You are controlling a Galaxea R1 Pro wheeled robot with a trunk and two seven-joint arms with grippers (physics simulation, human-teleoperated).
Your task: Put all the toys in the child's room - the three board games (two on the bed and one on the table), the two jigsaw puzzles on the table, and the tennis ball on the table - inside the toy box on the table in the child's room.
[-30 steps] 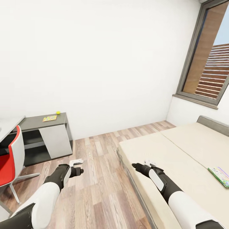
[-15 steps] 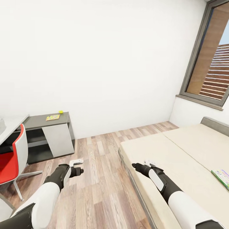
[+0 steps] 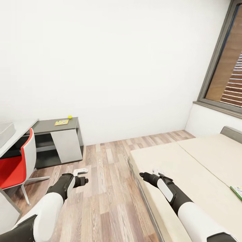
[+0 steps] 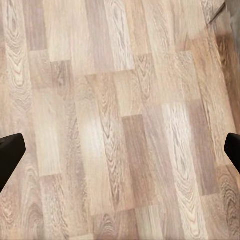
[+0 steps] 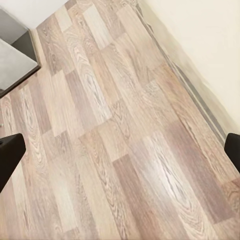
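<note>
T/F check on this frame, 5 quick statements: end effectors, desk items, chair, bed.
1. Both end effectors are open and hold nothing. True: the left end effector and right end effector have fingers spread wide over bare wood floor.
2. The tennis ball lies on the bed. False: it sits on the low dark grey desk section.
3. A jigsaw puzzle lies beside the ball. True.
4. The chair is blue. False: it has a red seat and a white back shell.
5. A board game lies at the bed's right edge of the head view. True, partly cut off.
</note>
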